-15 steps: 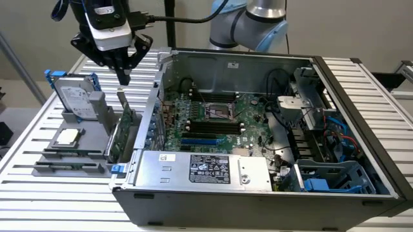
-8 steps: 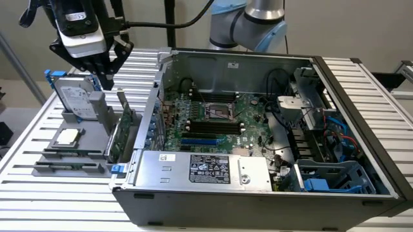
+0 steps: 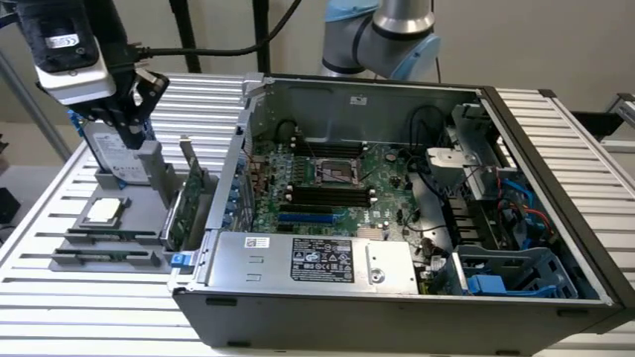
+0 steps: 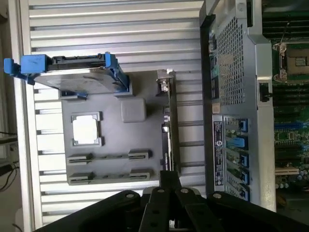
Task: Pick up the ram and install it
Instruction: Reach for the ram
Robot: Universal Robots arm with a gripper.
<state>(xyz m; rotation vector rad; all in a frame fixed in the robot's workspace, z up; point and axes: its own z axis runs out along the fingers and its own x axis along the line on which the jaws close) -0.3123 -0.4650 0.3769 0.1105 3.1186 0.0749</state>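
Slatted table (image 4: 116, 29) bears gray tray (image 4: 145, 140) below the gripper (image 3: 134, 134).

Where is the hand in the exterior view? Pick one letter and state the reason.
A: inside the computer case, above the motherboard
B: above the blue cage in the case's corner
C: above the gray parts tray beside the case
C: the hand hangs above the gray parts tray, close to the hard drive standing in it, outside the computer case on the exterior view's left.
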